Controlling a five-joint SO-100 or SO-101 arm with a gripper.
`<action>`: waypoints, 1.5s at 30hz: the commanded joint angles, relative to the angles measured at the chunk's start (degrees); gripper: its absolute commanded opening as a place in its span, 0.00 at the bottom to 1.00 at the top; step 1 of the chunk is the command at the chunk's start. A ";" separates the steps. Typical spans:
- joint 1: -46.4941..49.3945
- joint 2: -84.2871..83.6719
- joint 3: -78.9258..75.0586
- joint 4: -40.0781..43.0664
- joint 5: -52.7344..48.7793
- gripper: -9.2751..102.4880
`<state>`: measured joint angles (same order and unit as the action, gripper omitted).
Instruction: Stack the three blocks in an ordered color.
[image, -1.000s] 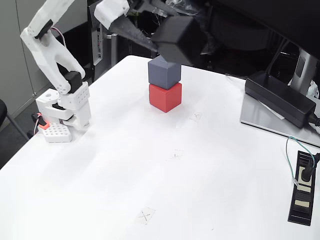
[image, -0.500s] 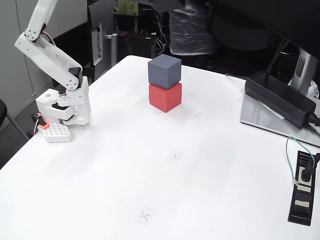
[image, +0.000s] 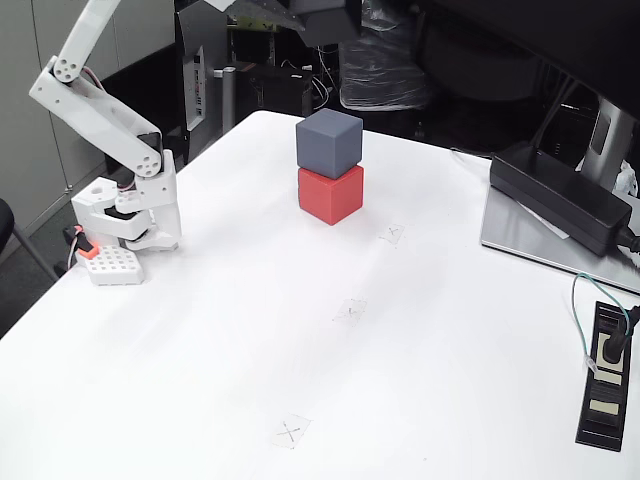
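In the fixed view a slate grey block sits squarely on a bright red block near the far side of the white table. High above that stack, at the frame's top edge, the lower part of a black block hangs in the air. My gripper is shut on it, and most of the gripper is cut off by the top edge. The white arm rises from its base at the left table edge.
A long black power brick lies on a grey monitor foot at the right. A black power strip with a cable sits at the right edge. Small tape crosses mark the tabletop.
One second ago the black block hung just above and right of the stack. It rose out of view, and its lower part now shows again at the top edge. The stack has not moved.
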<state>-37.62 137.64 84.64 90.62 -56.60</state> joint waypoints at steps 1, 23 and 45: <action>-0.53 0.79 1.05 -0.18 -3.08 0.09; -0.53 0.97 11.87 -9.58 -31.11 0.09; -1.14 31.46 53.61 -45.26 -33.31 0.09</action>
<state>-38.41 165.15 135.97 46.58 -89.47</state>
